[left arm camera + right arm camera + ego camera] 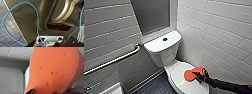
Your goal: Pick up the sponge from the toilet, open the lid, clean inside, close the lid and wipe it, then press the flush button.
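Observation:
The white toilet (163, 47) stands in the corner with its lid (177, 70) down. The dark round flush button (165, 39) sits in the middle of the tank top. The orange sponge (190, 74) lies on the lid's right side. My right gripper (199, 75) reaches in from the lower right and is at the sponge's right edge, jaws set wide against it. In the right wrist view the sponge (53, 70) looms very close, with one dark fingertip (31, 91) at its edge. My left gripper (45, 45) hangs open beside the robot's own body, holding nothing.
A steel grab bar (115, 60) runs along the left tiled wall. A white sink edge (112, 90) shows at the lower left. The white tiled wall (219, 37) stands close on the toilet's right. Dark tiled floor (155, 86) lies left of the bowl. A blue cable (7, 16) loops near my left wrist.

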Controlling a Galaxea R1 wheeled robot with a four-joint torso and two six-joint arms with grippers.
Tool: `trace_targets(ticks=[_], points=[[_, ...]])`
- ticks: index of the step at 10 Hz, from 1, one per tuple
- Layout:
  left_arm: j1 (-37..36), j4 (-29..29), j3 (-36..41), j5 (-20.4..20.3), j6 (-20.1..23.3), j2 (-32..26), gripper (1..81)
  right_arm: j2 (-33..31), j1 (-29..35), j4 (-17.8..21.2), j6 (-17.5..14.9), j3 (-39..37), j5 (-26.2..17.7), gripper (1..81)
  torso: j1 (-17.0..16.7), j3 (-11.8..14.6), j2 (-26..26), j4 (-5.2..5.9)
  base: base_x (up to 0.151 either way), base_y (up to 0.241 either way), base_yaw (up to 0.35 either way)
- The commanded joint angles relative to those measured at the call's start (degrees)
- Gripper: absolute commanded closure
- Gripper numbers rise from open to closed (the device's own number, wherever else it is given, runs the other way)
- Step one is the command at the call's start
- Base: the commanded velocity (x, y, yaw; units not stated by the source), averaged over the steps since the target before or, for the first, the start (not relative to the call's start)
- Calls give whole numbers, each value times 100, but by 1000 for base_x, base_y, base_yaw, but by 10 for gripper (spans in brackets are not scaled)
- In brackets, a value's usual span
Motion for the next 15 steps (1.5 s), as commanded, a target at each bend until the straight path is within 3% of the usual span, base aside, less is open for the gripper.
trace_targets(ticks=[1, 2, 4, 8, 11, 15], points=[[248, -37, 103, 509, 24, -45, 10, 32, 354, -71, -25, -82, -577, 10, 0, 0, 0, 0, 0, 0, 0], [248, -28, 103, 509, 24, -36, 10, 24, 302, -71, -25, -108, -576, 811, 0, 0, 0, 0, 0, 0, 0], [257, -19, 112, 509, 24, -36, 10, -117, 337, -114, -34, 23, -577, 811, 4, -2, 0, 0, 0, 0, 0], [91, 42, 620, 438, 33, -281, 10, -1619, 557, -518, -16, 2210, -832, 811, 6, -4, 0, 0, 0, 0, 0], [-261, 51, 1954, 456, 77, -1036, 10, -2813, -22, -747, -16, 3510, -858, 811, 9, -6, 0, 0, 0, 0, 0], [-990, 43, 3386, 509, 77, -2072, 10, -3694, -1270, -1160, -16, 4155, -770, 811, 9, -9, 0, 0, 0, 0, 0]])
